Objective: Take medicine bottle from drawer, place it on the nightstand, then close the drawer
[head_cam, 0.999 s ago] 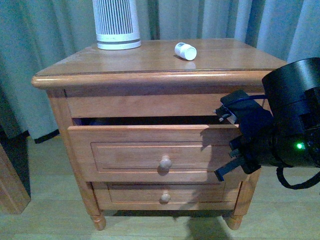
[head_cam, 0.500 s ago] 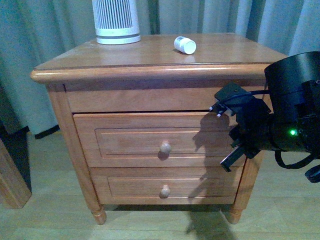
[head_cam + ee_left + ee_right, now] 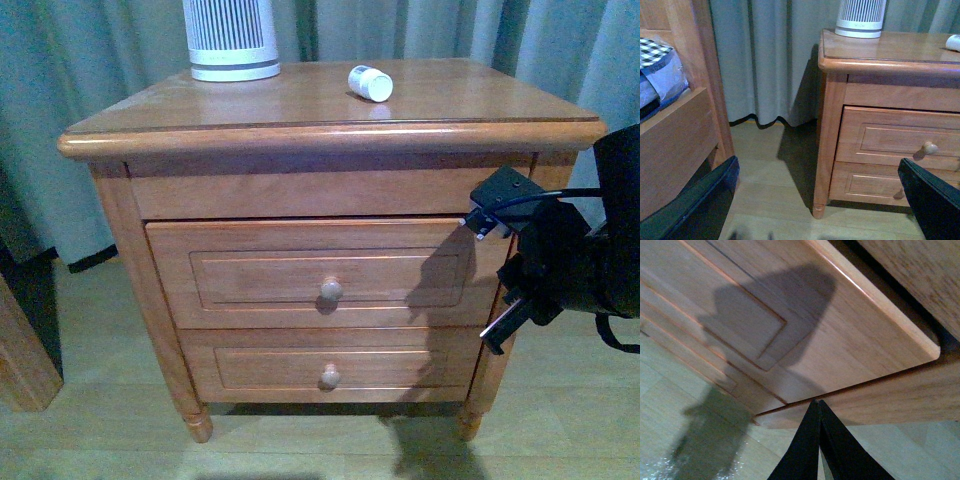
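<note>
The medicine bottle (image 3: 370,83) lies on its side on the top of the nightstand (image 3: 300,110), in the upper middle of the front view, its white cap turned toward the lower right of the frame. It touches nothing but the wooden top. In the left wrist view only its end peeks in at the upper right edge (image 3: 954,42).

The right end effector (image 3: 515,270) sits well apart from the bottle, at the right edge of the front view, below the level of the top and in front of the nightstand's right front corner, beside the right end of the drawer (image 3: 325,275). In the right wrist view its two black fingers (image 3: 807,450) meet at their tips, pressed together with nothing between them, pointing at the seam under the drawer's lower corner (image 3: 850,340).

The left end effector (image 3: 815,200) shows only in the left wrist view, as two dark fingers at the lower left and lower right corners, spread wide and holding nothing, facing the nightstand's left front leg and the floor (image 3: 770,165).

The drawer is pushed in, its recessed panel front flush with the frame and its round knob (image 3: 331,290) centred; what is inside cannot be seen. The lower drawer (image 3: 330,368) beneath it is also shut.

A white ribbed cylinder (image 3: 231,38) stands upright at the upper left of the top, well apart from the bottle. Grey-green curtains (image 3: 60,70) hang behind. In the left wrist view a wooden bed frame (image 3: 675,130) fills the left side, with bedding in a checked pattern (image 3: 660,65) on it.
</note>
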`<state>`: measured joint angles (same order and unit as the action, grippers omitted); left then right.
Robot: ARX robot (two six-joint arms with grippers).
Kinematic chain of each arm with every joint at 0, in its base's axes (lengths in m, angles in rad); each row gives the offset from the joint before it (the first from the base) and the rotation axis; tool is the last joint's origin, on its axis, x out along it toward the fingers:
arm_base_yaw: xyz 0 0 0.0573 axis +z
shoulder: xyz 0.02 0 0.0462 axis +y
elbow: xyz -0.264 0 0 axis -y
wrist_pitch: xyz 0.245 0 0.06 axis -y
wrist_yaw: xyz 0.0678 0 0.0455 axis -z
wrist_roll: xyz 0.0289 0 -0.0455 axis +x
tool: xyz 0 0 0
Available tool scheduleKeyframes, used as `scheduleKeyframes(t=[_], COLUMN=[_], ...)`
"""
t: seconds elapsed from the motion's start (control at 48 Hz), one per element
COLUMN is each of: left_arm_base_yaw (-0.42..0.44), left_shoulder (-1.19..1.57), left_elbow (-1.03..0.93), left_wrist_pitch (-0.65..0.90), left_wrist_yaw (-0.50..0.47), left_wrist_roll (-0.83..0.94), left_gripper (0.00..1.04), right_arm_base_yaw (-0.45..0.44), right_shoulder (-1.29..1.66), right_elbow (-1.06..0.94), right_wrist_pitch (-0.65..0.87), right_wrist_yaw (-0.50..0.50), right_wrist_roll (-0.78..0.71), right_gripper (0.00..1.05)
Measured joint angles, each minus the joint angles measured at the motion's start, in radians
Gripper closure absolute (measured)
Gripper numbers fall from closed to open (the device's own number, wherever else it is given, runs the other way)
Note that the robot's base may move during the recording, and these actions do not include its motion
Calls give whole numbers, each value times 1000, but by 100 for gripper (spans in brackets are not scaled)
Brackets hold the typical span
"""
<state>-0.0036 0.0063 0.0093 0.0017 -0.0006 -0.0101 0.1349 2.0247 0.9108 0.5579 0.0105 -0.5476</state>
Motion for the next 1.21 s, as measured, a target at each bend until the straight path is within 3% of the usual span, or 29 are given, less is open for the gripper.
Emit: scheduleKeyframes(t=[0.146, 0.291, 0.562, 0.604, 0.687, 0.749, 0.833, 0.916, 1.207], left_arm_base_yaw=[0, 0, 0, 0, 0, 0, 0, 0, 0], left_shoulder=[0, 0, 0, 0, 0, 0, 0, 0, 0], left_elbow=[0, 0, 0, 0, 0, 0, 0, 0, 0], left_wrist_pitch=[0, 0, 0, 0, 0, 0, 0, 0, 0], left_wrist_yaw=[0, 0, 0, 0, 0, 0, 0, 0, 0], left_wrist_roll=[0, 0, 0, 0, 0, 0, 0, 0, 0], left_gripper=[6, 6, 6, 6, 6, 6, 6, 6, 6], right_arm_base_yaw=[50, 77, 55, 47, 18, 6, -14, -93, -132], right_shoulder=[-164, -334, -703, -759, -940, -1065, -1244, -1406, -1566], right_elbow=[-122, -220, -388, -415, -494, -557, -682, -747, -822], right_wrist_pitch=[-45, -143, -257, -257, -280, -274, -125, -154, -196], right_wrist_yaw=[-69, -77, -151, -156, -126, -63, 57, 4, -11], right_wrist_roll=[119, 303, 652, 690, 777, 777, 679, 619, 560], right_gripper=[101, 101, 101, 99, 84, 78, 91, 102, 101])
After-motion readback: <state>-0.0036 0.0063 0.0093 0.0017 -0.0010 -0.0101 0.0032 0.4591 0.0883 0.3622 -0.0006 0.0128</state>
